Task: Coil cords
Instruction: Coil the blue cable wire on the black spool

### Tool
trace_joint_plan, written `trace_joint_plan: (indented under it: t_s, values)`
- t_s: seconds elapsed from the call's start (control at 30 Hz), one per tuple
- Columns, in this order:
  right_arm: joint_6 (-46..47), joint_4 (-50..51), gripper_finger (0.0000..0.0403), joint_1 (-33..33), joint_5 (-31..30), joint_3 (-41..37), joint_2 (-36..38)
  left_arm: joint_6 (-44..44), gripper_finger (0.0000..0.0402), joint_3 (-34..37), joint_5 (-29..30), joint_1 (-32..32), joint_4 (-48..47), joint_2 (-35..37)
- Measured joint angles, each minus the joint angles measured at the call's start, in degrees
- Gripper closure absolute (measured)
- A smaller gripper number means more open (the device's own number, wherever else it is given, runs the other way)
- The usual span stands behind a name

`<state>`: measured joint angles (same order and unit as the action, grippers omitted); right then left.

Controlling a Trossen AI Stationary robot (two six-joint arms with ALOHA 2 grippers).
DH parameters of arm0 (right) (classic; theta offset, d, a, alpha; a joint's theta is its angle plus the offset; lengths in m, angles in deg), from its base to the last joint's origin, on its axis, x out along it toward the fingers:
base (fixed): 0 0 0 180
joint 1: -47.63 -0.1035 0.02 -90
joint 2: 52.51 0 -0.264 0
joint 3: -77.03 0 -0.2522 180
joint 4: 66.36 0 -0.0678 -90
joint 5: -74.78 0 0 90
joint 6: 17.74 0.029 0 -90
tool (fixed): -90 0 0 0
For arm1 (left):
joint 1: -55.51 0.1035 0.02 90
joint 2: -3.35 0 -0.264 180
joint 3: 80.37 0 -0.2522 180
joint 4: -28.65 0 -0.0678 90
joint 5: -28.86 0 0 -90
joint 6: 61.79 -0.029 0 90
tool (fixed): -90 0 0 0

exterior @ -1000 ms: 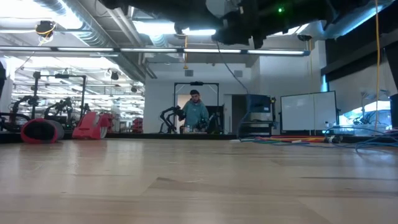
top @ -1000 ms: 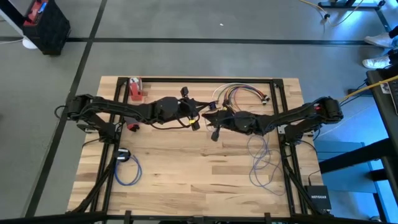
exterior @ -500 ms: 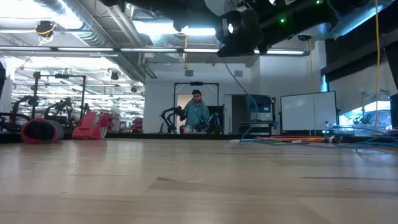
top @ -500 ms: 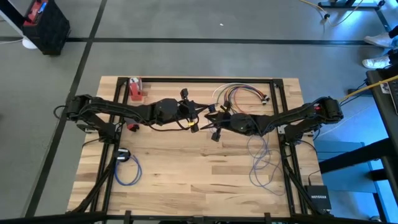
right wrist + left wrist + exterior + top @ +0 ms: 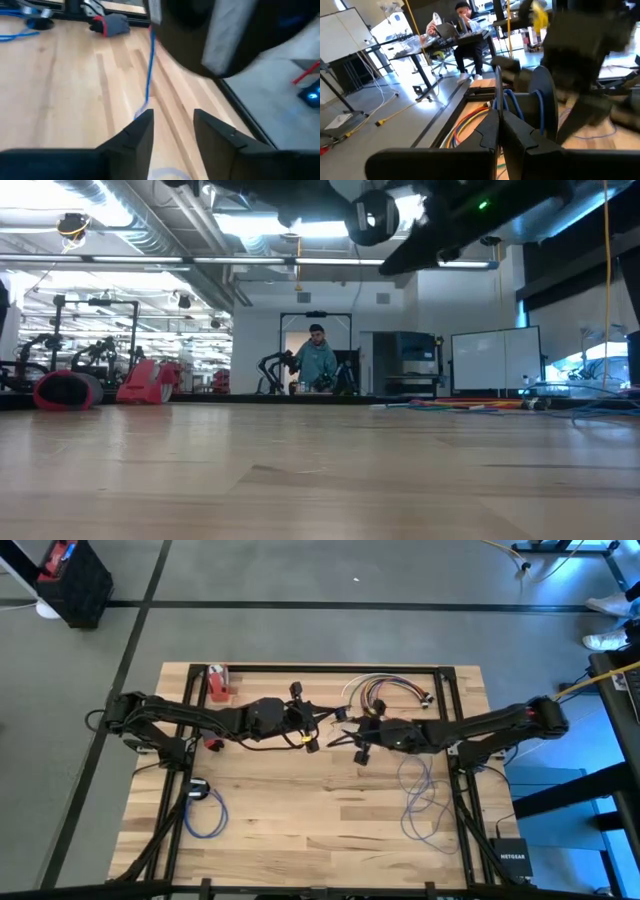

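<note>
High over the table's middle, my left gripper (image 5: 322, 724) is shut on a dark two-disc spool (image 5: 540, 100) with turns of the blue cord (image 5: 512, 102) wound between its discs. My right gripper (image 5: 350, 736) stands open just to its right. In the right wrist view the blue cord (image 5: 149, 65) drops from the spool toward my open fingers (image 5: 172, 117). Its loose loops (image 5: 420, 802) lie on the table's right part. A second blue coil (image 5: 205, 812) with a small black disc (image 5: 197, 788) lies at the near left. My left gripper pinches the thin rim of the spool's nearer disc (image 5: 498, 92) between its two fingers, coming level from the table's left. The spool hangs clear of the table, its discs on edge. My right gripper: the cord ends beside one fingertip (image 5: 144, 116); whether they touch cannot be told.
A bundle of coloured cords (image 5: 385, 690) lies at the far edge, right of the middle. A red object (image 5: 217, 683) sits at the far left, and a black box (image 5: 510, 858) at the near right corner. Bare wood (image 5: 310, 820) spreads across the near middle.
My right gripper has opened, let go of the blue cord and drawn back toward the table's right edge, tipping its fingers more level. The stretch of cord that hung below it in the low view no longer shows there.
</note>
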<state>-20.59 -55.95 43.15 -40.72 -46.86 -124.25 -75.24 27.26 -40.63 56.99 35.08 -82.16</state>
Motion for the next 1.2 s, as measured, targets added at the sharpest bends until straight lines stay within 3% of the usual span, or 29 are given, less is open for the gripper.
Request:
trace_joint_plan:
  t_s: [0.17, 0.27, 0.37, 0.53, 0.67, 0.9, 1.2]
  values:
    - [1.2, 13.5, 0.0249, -3.0, 4.6, 0.0, 6.6, -0.3, 0.0396, 0.0, 0.0, 0.0, 0.2, 0.0]
    - [3.1, 14.1, 0.0249, -4.1, 5.7, -0.9, 7.3, -0.2, 0.0396, 0.0, 0.0, 0.1, 0.2, 0.0]
    - [4.0, 6.4, 0.0249, -4.5, 5.6, -5.0, 5.2, -0.1, 0.0396, 0.0, 0.0, 0.1, 0.4, 0.0]
    - [2.4, -18.8, 0.0248, -4.5, 2.4, -13.6, -2.3, -0.1, 0.0396, 0.0, 0.0, 0.1, 0.5, -0.1]
    - [-0.7, -31.4, 0.0249, -4.0, 2.0, -15.0, -10.2, -0.2, 0.0396, 0.0, 0.1, 0.1, 1.4, -0.1]
    - [-1.5, -35.9, 0.0249, -1.1, 2.0, -10.6, -20.7, -0.2, 0.0396, 0.0, 0.1, 0.1, 1.5, -0.1]
    - [-2.2, -36.0, 0.0249, 0.0, 3.1, -8.3, -22.6, -0.4, 0.0396, 0.0, 0.1, 0.1, 1.4, -0.1]
